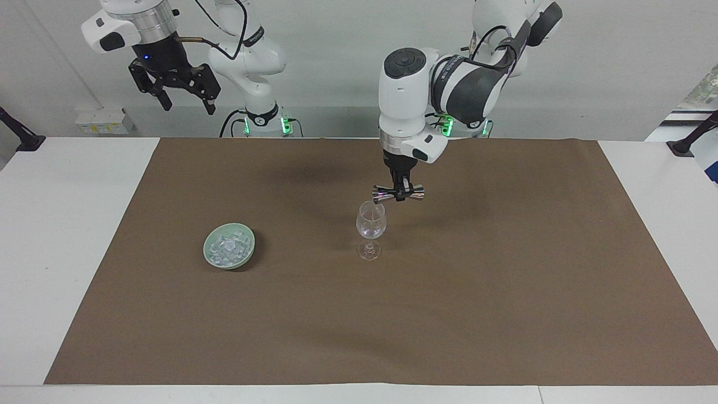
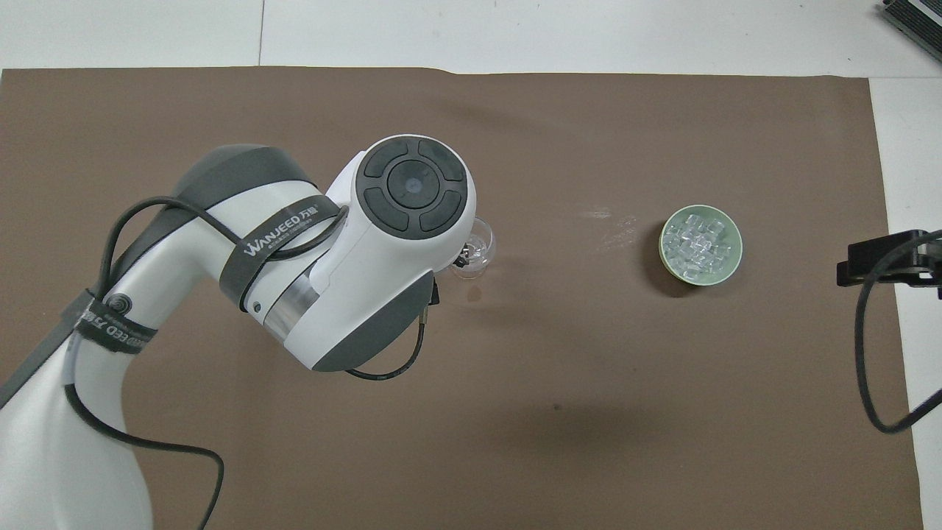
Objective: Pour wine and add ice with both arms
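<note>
A clear wine glass [image 1: 371, 224] stands upright mid-mat, half covered by the left arm in the overhead view [image 2: 480, 249]. My left gripper [image 1: 399, 194] hangs just above the glass rim, on the side nearer the robots. It is shut on a silver double-ended jigger [image 1: 414, 193] held sideways. Ice [image 1: 227, 246] fills a pale green bowl [image 1: 248, 247] toward the right arm's end; the ice [image 2: 698, 243] also shows from overhead. My right gripper [image 1: 189, 108] waits open, raised high above the bowl's side of the mat. No wine is in view.
A brown mat [image 1: 505, 308] covers most of the white table [image 1: 67, 252]. A small dark spot [image 2: 475, 294] lies on the mat beside the glass, and pale smears [image 2: 607, 224] lie between glass and bowl.
</note>
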### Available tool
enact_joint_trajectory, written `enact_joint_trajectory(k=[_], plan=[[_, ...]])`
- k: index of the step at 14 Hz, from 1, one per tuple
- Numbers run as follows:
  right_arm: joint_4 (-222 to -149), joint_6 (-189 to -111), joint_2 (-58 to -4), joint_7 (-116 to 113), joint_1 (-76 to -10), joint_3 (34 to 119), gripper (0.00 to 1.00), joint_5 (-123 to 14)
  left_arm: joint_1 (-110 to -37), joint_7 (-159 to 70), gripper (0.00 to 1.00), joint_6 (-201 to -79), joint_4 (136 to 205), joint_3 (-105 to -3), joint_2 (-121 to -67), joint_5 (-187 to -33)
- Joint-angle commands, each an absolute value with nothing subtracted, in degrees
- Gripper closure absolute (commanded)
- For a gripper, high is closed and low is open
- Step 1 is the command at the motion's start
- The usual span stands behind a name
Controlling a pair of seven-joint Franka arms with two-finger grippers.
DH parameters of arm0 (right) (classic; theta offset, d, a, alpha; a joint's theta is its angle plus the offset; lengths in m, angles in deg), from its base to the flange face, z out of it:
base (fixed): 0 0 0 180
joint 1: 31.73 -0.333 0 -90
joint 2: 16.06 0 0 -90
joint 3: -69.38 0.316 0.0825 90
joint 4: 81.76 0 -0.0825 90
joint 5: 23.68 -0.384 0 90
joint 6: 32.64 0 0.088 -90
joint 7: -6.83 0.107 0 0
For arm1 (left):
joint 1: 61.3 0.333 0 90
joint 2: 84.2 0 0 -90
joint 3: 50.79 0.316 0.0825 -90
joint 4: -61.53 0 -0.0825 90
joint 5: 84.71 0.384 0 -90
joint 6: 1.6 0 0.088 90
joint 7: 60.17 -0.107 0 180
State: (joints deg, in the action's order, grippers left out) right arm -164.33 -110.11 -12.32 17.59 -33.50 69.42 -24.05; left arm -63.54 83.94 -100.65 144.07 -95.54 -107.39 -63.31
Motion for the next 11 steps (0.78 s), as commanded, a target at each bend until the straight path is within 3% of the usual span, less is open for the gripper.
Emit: enact_joint_trajectory(k=[1, 11], plan=[[-164.82, -111.04, -11.84, 16.32, -32.96, 69.64, 0.0, -24.12, -65.08, 85.99, 1.0, -98.11, 140.54, -95.61, -109.6, -60.81], [-164.82, -111.04, -11.84, 16.32, -32.96, 69.64, 0.0, -24.03, -66.04, 86.17, 1.0, -96.88, 139.23, -95.87, -110.21, -57.82]])
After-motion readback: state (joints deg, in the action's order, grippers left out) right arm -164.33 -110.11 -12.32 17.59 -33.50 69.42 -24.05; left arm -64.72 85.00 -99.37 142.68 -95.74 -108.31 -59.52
